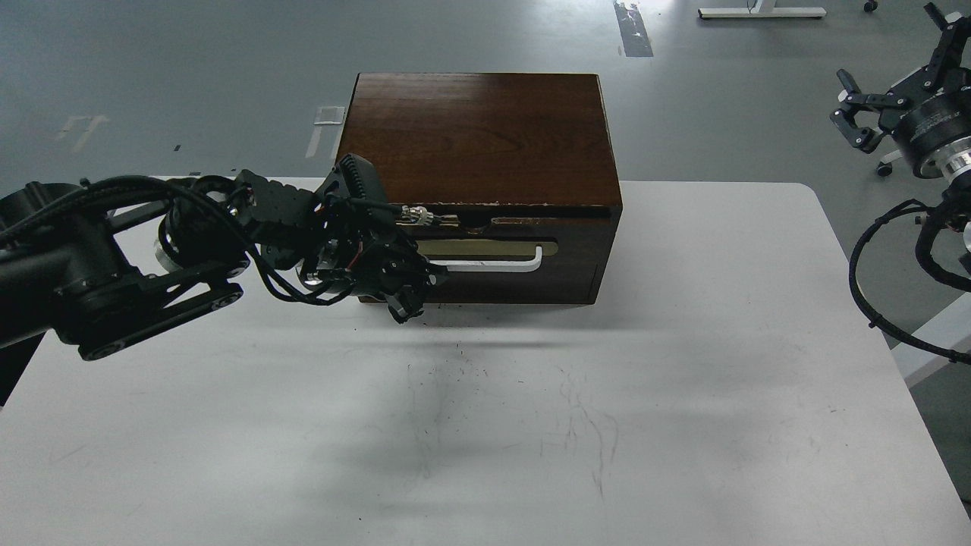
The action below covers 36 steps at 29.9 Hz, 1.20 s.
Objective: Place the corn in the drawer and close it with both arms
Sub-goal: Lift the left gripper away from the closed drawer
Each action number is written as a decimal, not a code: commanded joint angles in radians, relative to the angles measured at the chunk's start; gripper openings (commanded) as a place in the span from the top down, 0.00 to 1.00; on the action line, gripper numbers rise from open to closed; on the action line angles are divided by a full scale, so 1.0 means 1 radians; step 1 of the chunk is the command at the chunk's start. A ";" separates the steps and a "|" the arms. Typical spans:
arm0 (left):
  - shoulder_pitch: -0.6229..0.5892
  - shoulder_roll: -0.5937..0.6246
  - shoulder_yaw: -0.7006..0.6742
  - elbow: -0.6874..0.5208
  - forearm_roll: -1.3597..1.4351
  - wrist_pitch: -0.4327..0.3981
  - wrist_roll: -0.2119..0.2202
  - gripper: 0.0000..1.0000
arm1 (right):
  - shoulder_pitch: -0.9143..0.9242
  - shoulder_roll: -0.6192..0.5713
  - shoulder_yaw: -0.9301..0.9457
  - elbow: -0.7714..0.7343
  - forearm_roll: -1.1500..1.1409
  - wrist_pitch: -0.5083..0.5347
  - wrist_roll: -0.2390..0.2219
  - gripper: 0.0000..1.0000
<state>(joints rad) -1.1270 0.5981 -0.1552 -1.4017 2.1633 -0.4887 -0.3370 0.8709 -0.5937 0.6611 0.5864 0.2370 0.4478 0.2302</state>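
Left tool (406,292) against drawer (523,258); scuffed white table (683,379), grey floor (190,76).

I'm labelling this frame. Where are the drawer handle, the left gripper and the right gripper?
drawer handle (501,265): head view, on the white bar.
left gripper (410,299): head view, between its fingertips, at the drawer front.
right gripper (880,102): head view, between its spread fingers.

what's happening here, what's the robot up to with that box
The left gripper is pressed up against the front of the drawer in a dark wooden cabinet, at the left end of its white handle. The drawer looks shut or nearly shut. No corn is in view. The right gripper hangs open off to the right, away from the white table.
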 commanded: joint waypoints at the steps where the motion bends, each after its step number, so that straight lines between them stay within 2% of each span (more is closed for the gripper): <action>1: -0.010 -0.007 0.000 0.010 -0.007 0.000 0.001 1.00 | 0.000 0.000 0.000 0.000 0.001 0.000 0.000 0.00; 26: -0.013 -0.011 -0.001 0.075 -0.014 0.000 0.000 1.00 | -0.004 0.000 0.000 -0.014 -0.001 0.000 0.006 0.00; 32: -0.037 0.003 -0.003 -0.016 -0.175 0.000 -0.004 1.00 | -0.006 0.000 0.000 -0.016 -0.001 0.000 0.006 0.00; 36: -0.037 0.020 -0.076 -0.060 -0.458 0.000 -0.011 1.00 | -0.006 -0.008 0.000 -0.016 -0.001 0.000 0.006 0.00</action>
<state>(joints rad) -1.1643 0.6055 -0.1714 -1.4396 1.8964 -0.4890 -0.3441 0.8642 -0.5966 0.6611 0.5706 0.2363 0.4478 0.2363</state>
